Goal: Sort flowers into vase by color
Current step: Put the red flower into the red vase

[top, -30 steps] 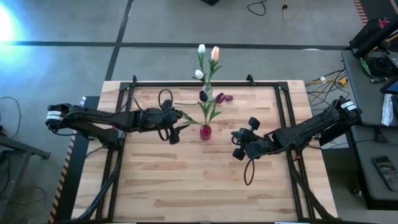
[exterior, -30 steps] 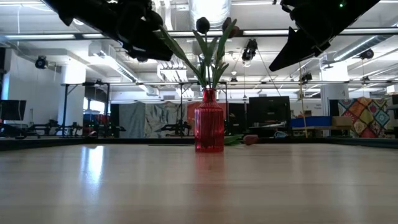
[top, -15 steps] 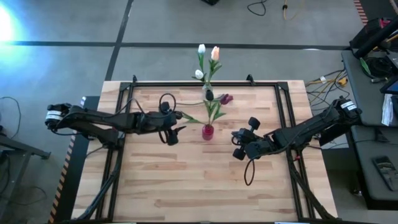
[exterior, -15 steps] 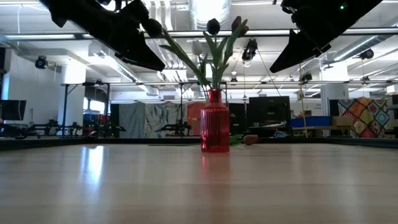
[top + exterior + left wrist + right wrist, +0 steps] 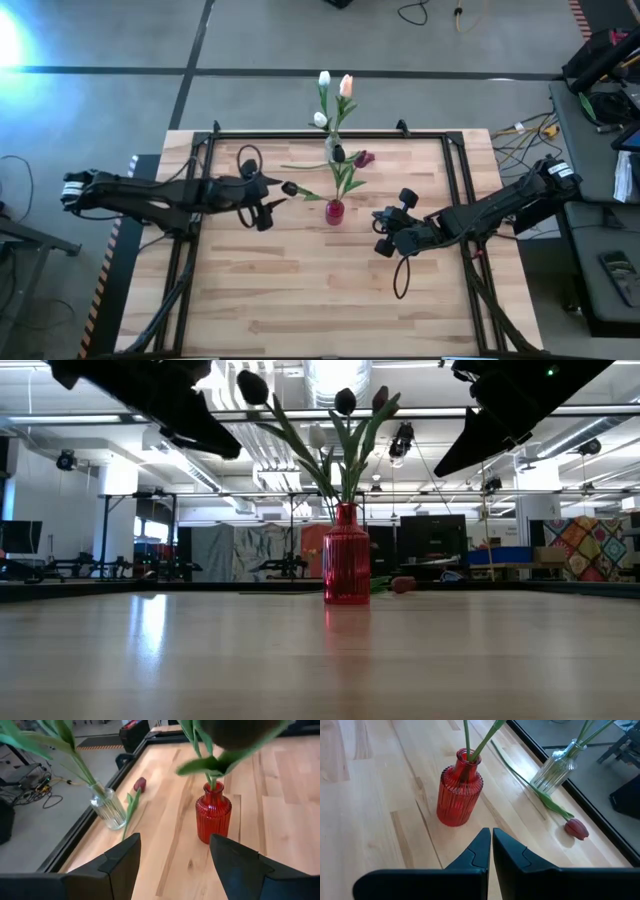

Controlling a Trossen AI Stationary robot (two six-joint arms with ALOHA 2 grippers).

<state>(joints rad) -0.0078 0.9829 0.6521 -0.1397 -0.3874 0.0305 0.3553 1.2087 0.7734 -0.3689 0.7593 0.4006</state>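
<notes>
Your left arm reaches in from the left edge, stretched almost level across the surface, with its tool (image 5: 262, 200) raised and the fingers (image 5: 117, 865) spread wide apart. Your right arm comes in from the right, angled toward the middle, its tool (image 5: 385, 232) held above the surface with the fingers (image 5: 475, 854) pressed together.

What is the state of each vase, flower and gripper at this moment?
red vase: upright, holds dark tulips.
clear vase: upright at the table's far edge, holds pale tulips.
loose tulip: lies flat on the table beside the clear vase.
left gripper: open, empty, beside the red vase.
right gripper: shut, empty, waits.
</notes>
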